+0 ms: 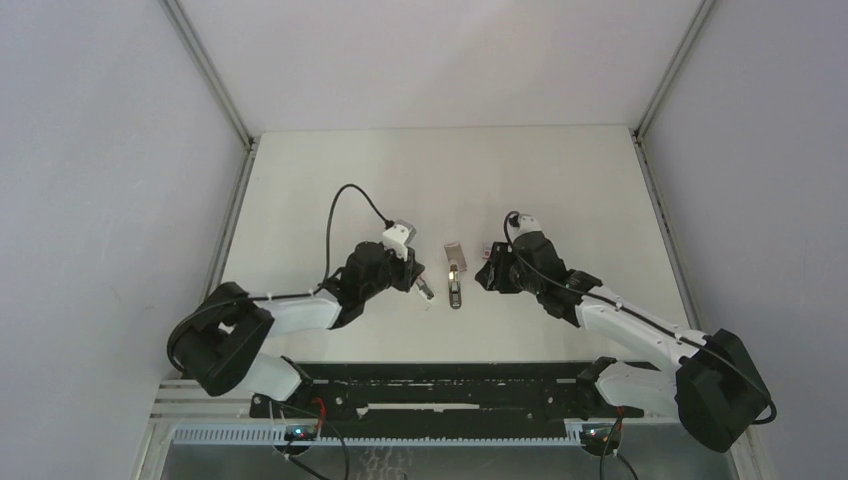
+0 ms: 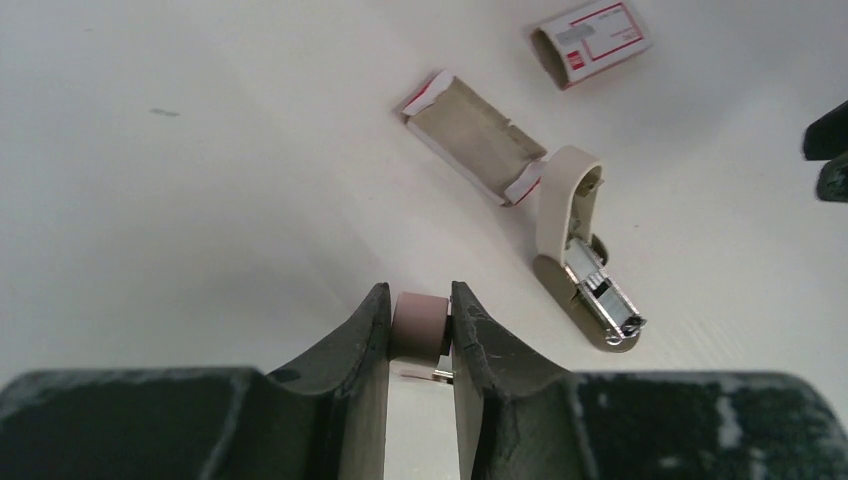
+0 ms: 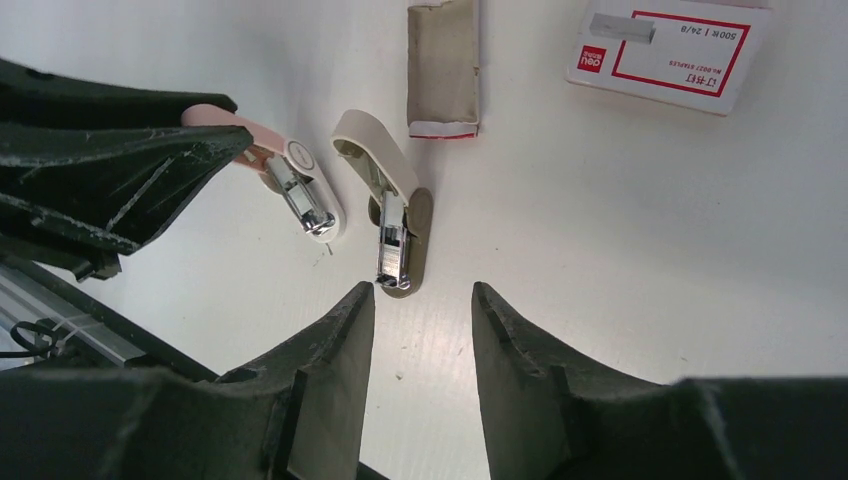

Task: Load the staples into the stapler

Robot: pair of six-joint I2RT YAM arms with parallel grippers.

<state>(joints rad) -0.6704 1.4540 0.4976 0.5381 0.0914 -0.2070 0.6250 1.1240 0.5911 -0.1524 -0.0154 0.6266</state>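
Clamping the pink rear end of the pink-and-white stapler [image 3: 300, 185], the left gripper [image 2: 420, 300] holds it just left of the open grey-brown tool [image 3: 395, 215], at a slant to it, with both metal noses aimed nearward. The right gripper [image 3: 421, 292] gapes empty just nearside of that tool. The staple box [image 3: 660, 45] and inner tray [image 3: 443, 65] lie beyond it.

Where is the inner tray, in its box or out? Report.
Out. The pinkish-grey tray lies on the table, apart from the red-printed white box; both wrist views show it.

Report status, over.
Left gripper shut on stapler. Right gripper open, empty. Staple tray out of box. Grey-brown tool lies between arms.
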